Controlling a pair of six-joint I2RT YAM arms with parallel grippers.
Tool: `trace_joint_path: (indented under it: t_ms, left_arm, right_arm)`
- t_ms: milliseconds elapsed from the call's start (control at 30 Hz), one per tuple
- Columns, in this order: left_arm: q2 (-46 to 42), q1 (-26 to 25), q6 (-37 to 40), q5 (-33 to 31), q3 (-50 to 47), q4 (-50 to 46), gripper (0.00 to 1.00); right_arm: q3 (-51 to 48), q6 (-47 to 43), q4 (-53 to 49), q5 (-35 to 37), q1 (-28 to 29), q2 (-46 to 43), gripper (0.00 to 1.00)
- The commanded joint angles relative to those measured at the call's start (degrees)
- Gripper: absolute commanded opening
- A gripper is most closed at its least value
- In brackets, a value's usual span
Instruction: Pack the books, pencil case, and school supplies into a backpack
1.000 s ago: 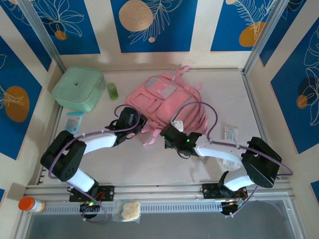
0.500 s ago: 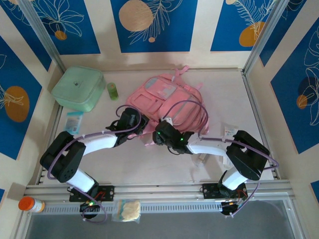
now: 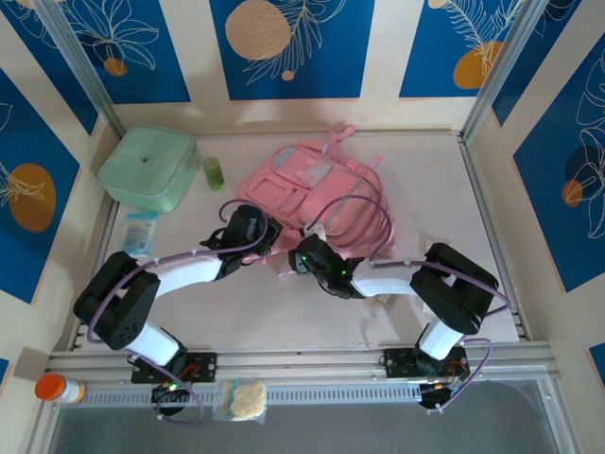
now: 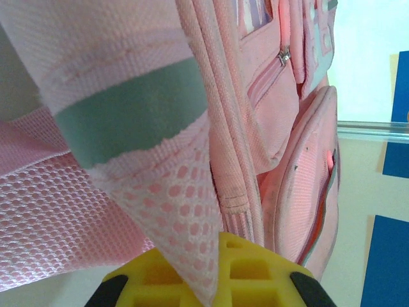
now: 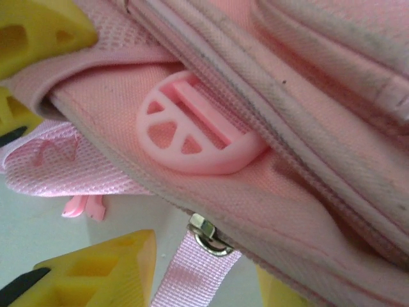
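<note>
The pink backpack (image 3: 317, 189) lies flat on the table's far middle. My left gripper (image 3: 268, 235) is at its near left corner, shut on a flap of the backpack's pink mesh fabric (image 4: 185, 211), which is pinched between the yellow fingers (image 4: 268, 275). My right gripper (image 3: 301, 257) is open at the backpack's near edge. In the right wrist view its yellow fingers (image 5: 96, 268) stand on either side of a pink ribbon zipper pull (image 5: 185, 268) that hangs from a metal slider (image 5: 208, 233), without touching it. A small pale item (image 3: 378, 305) lies under the right forearm. The books and pencil case are out of view.
A mint-green lidded box (image 3: 148, 168), a small green bottle (image 3: 214, 172) and a teal packet (image 3: 141, 230) sit at the left. A pink plastic buckle (image 5: 192, 128) lies on the backpack just beyond the right gripper. Walls enclose the table on three sides.
The right arm moved a little left along the backpack's near edge. The left arm kept its hold and did not move.
</note>
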Motion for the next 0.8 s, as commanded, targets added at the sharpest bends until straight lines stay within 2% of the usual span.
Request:
trace_joint_path:
  t_ms: [0,167,433,633,767]
  left_arm:
    - [-3.3,-1.5,0.8,0.6,2.3,2.5,0.00]
    - [-3.1,-1.5,0.7,-0.1,2.1,2.8,0.00]
    - [-2.8,-1.0,1.2,-1.0,2.3,1.9,0.00]
    - [-3.5,-0.3,2.1,-2.3,2.4,0.7,0.00]
    - [-3.6,0.1,2.4,-2.5,2.5,0.4,0.00]
  right_arm:
    - [1.8,-4.1,7.1,4.7,-0.4,-1.0,0.41]
    - [1.3,-6.7,8.1,2.4,0.0,-2.9,0.29]
    - [-0.6,-2.4,-1.1,5.2,0.0,-7.8,0.09]
    - [-3.3,1.5,-7.6,6.3,-0.7,-11.9,0.00]
    - [-4.5,2.8,-9.9,5.4,-1.3,-13.7,0.00]
